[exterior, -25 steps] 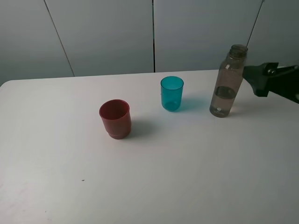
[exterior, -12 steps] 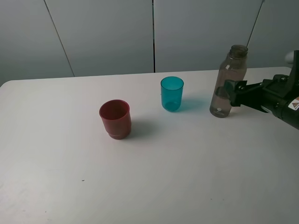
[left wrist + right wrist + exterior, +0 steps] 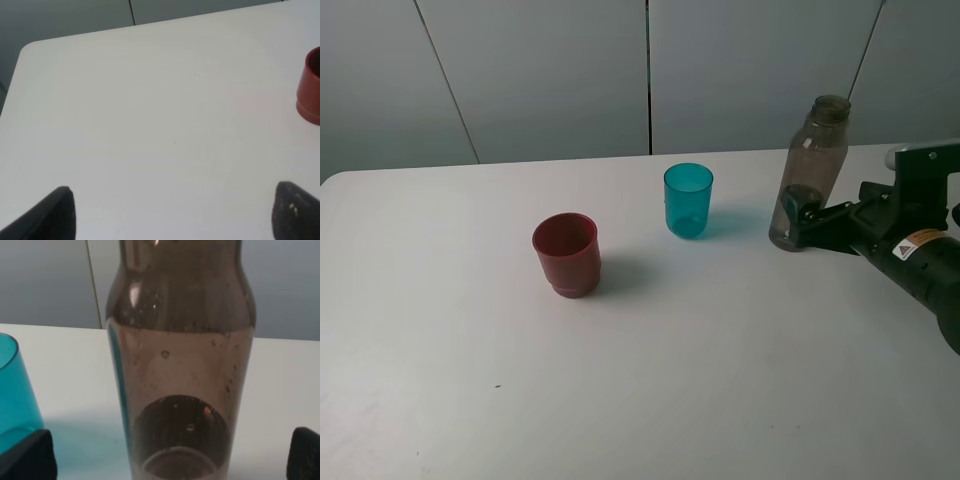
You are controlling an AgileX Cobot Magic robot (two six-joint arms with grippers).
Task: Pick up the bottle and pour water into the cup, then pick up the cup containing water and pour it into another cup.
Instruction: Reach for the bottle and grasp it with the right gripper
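Opening step: the right gripper point(image 3: 795, 218), spread wide and holding nothing, brackets the upright bottle point(image 3: 817, 150) at the table's point(image 3: 720, 380) two o'clock; lifting and both pours, into the cup point(image 3: 688, 200) and another cup point(image 3: 566, 253), evidently remain.

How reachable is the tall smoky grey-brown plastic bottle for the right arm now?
Likely yes: the right pincer is open at the tall smoky grey-brown plastic bottle, a finger each side, nothing between. The translucent teal plastic tumbler stands apart.
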